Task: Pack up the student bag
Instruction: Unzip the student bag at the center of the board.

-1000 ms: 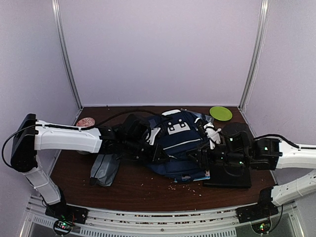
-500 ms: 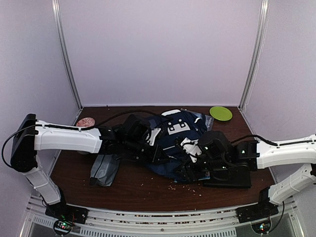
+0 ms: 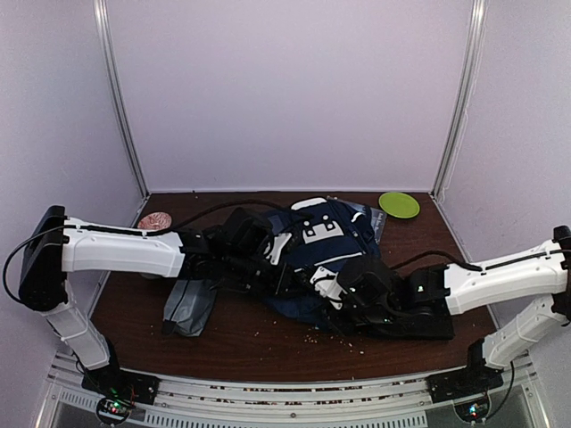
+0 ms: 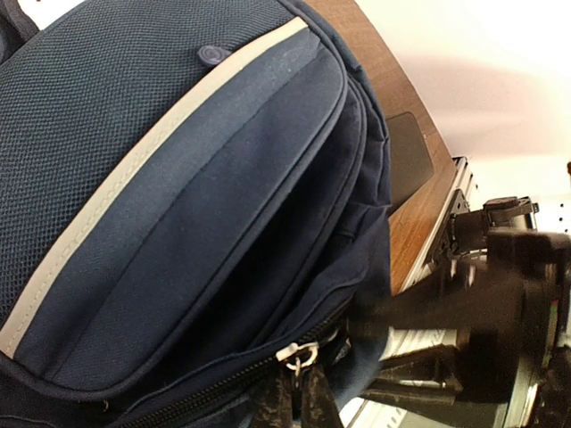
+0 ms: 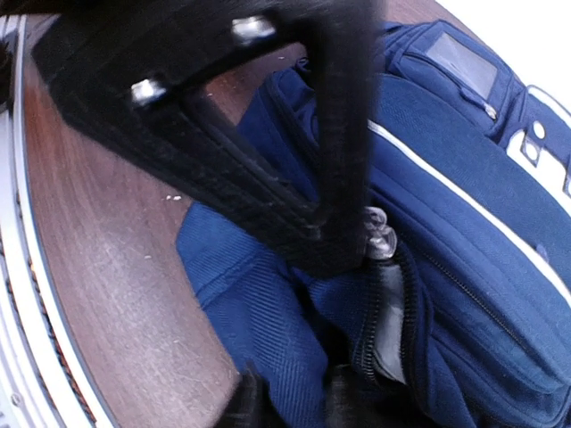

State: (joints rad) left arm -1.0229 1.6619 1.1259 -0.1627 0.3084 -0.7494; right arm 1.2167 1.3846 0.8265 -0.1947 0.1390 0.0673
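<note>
The student bag (image 3: pixel 323 242), navy with thin white stripes, lies in the middle of the table. My left gripper (image 3: pixel 278 270) is at its left side. In the left wrist view that gripper (image 4: pixel 299 403) is shut on the silver zipper pull (image 4: pixel 302 355) of the bag (image 4: pixel 178 196). My right gripper (image 3: pixel 332 290) sits at the bag's near edge. In the right wrist view a fold of the blue bag fabric (image 5: pixel 268 312) fills the gap of the right gripper (image 5: pixel 294 401), beside the part-open zipper (image 5: pixel 385 312). The black left gripper (image 5: pixel 268 134) crosses above.
A flat black case (image 3: pixel 426 323) lies under the right arm. A grey pouch (image 3: pixel 189 303) lies left of the bag. A green plate (image 3: pixel 399 205) sits at the back right and a small pinkish round thing (image 3: pixel 154 220) at the back left. Crumbs dot the near table.
My right arm has swung left along the bag's near edge, and its jaws have narrowed onto the fabric. The left arm and the bag have stayed put.
</note>
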